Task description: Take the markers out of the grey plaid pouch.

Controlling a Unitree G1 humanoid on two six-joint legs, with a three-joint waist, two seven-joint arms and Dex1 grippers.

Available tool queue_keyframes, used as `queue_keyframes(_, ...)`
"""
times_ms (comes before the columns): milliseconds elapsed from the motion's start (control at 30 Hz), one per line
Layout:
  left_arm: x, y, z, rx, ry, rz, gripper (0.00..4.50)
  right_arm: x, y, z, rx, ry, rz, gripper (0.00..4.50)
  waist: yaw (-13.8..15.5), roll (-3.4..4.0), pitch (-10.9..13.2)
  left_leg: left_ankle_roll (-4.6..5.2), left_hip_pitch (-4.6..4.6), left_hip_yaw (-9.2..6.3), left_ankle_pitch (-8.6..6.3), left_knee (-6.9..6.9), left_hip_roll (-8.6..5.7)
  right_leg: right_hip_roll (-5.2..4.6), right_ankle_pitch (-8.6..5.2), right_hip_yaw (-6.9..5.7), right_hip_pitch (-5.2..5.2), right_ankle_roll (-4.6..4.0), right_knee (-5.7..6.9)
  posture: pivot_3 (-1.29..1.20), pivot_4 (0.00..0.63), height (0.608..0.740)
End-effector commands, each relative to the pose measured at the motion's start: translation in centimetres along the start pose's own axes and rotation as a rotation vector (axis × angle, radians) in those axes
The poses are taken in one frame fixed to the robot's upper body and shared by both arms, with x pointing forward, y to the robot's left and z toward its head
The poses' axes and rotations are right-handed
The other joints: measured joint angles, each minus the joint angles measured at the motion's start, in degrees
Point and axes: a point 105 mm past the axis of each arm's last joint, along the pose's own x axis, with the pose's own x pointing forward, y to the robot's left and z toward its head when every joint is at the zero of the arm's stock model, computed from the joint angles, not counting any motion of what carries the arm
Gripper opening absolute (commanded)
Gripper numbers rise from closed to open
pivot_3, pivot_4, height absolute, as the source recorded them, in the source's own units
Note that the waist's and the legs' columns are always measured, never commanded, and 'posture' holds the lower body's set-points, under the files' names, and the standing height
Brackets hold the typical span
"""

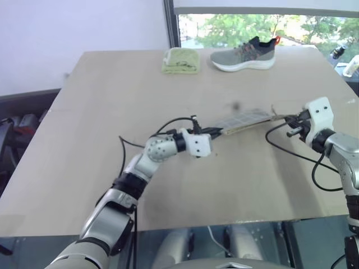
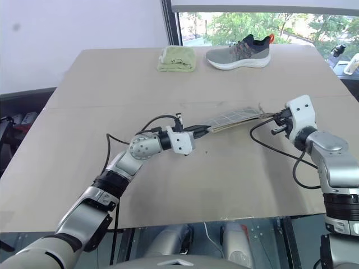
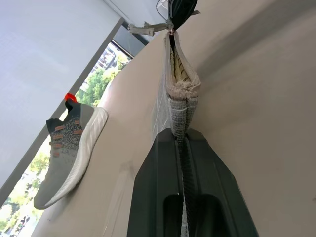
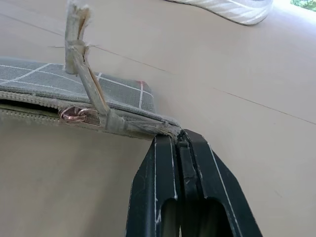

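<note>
Grey plaid pouch [image 2: 233, 119] stretched between two grippers above the table [image 2: 84, 140].
Left gripper [image 2: 205, 129] pinches its eight o'clock end, right gripper [image 2: 273, 117] its three o'clock end; markers not out yet.

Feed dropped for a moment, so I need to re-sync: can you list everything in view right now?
Grey plaid pouch: one, grey with white grid, held above the table between both grippers.
Table: one, tan.
Green cloth: one, folded, at the table's far edge.
Sneaker: one, grey, orange accents, beside the cloth.
Left gripper: black fingers shut on one pouch end.
Right gripper: black fingers shut on the other end, by the zipper pull.
</note>
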Motion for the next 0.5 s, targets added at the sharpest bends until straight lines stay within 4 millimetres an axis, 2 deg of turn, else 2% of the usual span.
queue_keyframes(33, -1.6, 1.2, -1.0, -0.006, 0.046, 0.045, 0.00, -2.5, -6.3, -0.3, -0.018, 0.041, -0.304, 0.07, 0.00, 0.00, 0.00, 0.00, 0.00, 0.00, 0.00, 0.00, 0.00, 0.00, 0.00, 0.00, 0.00, 0.00, 0.00, 0.00, 0.150, 0.740)
queue_keyframes(333, -1.6, 1.0, -1.1, -0.009, 0.049, 0.042, 0.00, -3.5, -8.1, -1.6, -0.012, 0.117, -0.400, 0.07, 0.02, 0.00, 0.00, 0.00, 0.00, 0.00, 0.00, 0.00, 0.00, 0.00, 0.00, 0.00, 0.00, 0.00, 0.00, 0.00, 0.150, 0.740)
queue_keyframes(500, -1.7, 0.9, -1.1, -0.010, 0.050, 0.039, 0.00, -3.8, -8.5, -1.6, -0.012, 0.120, -0.421, 0.07, 0.01, 0.00, 0.00, 0.00, 0.00, 0.00, 0.00, 0.00, 0.00, 0.00, 0.00, 0.01, 0.00, 0.00, 0.00, 0.00, 0.150, 0.740)
